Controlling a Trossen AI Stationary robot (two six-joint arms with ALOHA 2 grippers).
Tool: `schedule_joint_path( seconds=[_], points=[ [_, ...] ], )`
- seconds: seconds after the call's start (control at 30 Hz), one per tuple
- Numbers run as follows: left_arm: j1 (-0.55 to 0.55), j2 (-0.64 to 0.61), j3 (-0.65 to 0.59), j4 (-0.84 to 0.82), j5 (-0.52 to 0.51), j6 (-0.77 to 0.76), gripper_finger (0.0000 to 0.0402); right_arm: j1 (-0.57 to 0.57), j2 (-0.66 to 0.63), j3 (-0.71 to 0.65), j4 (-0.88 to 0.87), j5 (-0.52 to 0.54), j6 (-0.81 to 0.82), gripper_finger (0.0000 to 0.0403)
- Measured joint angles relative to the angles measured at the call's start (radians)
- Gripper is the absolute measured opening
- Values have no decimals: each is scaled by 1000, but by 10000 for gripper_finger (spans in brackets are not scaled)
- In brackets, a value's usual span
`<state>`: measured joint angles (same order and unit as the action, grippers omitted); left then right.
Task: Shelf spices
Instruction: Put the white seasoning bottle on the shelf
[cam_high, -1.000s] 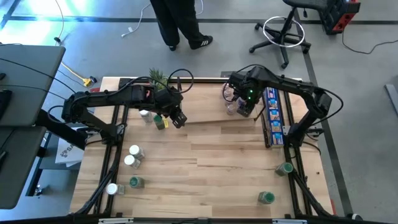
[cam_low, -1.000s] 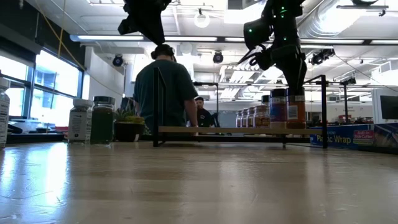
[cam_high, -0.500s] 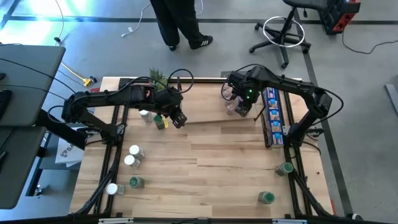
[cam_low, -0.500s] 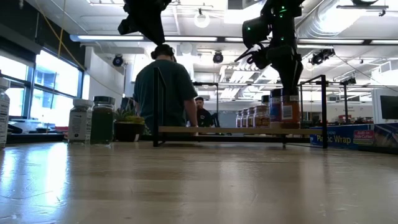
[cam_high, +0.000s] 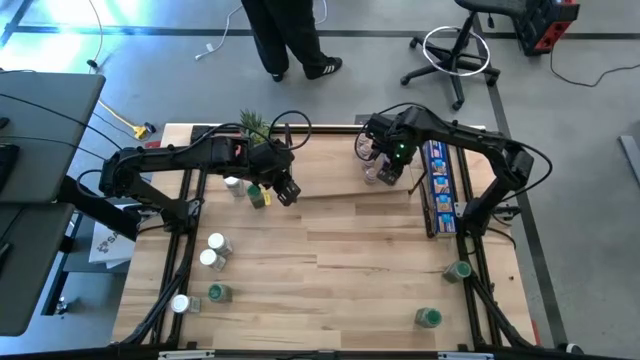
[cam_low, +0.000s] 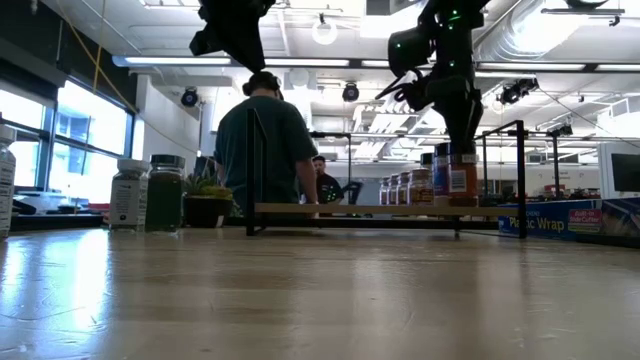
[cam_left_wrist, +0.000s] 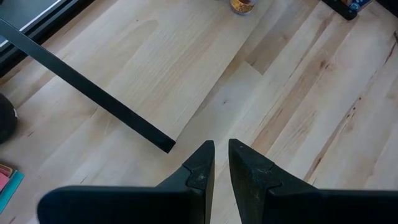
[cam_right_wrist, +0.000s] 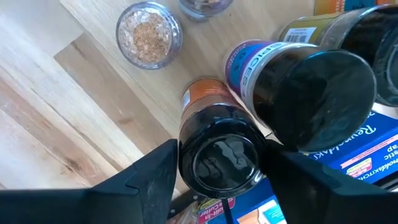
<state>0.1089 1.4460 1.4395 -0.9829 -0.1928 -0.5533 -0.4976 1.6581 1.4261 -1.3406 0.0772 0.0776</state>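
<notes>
One black-capped orange-label jar (cam_right_wrist: 217, 146) in right pincer (cam_right_wrist: 214, 163) | blue box (cam_low: 565, 222) "Wrap" | left pincer (cam_left_wrist: 221, 160) shut, empty

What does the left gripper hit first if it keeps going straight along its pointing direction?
Probably bare table top: the left gripper, jaws nearly shut and empty, points down at light wood just past the black rail. Depth is unclear.

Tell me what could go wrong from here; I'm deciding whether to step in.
The right end effector straddles an orange-labelled black-capped jar on the shelf, pressed close to a blue-labelled jar. Releasing or pulling away carelessly could tip either one. The blue box lies just beside the cluster, leaving little room. The left end effector, shut, waits above bare wood.
</notes>
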Motion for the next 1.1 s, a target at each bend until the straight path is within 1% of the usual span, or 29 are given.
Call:
schedule_joint_path(
  seconds=[0.13,0.23,0.5,0.67,0.8,0.97,1.1],
  points=[
    [0,0,0,0,0,0,42,0,0,0,1,0,-6,259],
    [0,0,0,0,0,0,42,0,-2,0,1,0,-7,272],
    [0,0,0,0,0,0,42,1,-71,0,-19,-12,19,275],
    [0,0,0,0,0,-3,42,1,-147,-1,-40,-22,46,275],
    [0,0,0,0,0,-3,42,19,-239,-1,-35,-21,85,275],
    [0,0,0,0,3,-14,42,99,-387,-1,81,-22,183,275],
    [0,-5,1,-1,46,-23,42,224,-498,-1,257,-3,237,275]
  ],
)
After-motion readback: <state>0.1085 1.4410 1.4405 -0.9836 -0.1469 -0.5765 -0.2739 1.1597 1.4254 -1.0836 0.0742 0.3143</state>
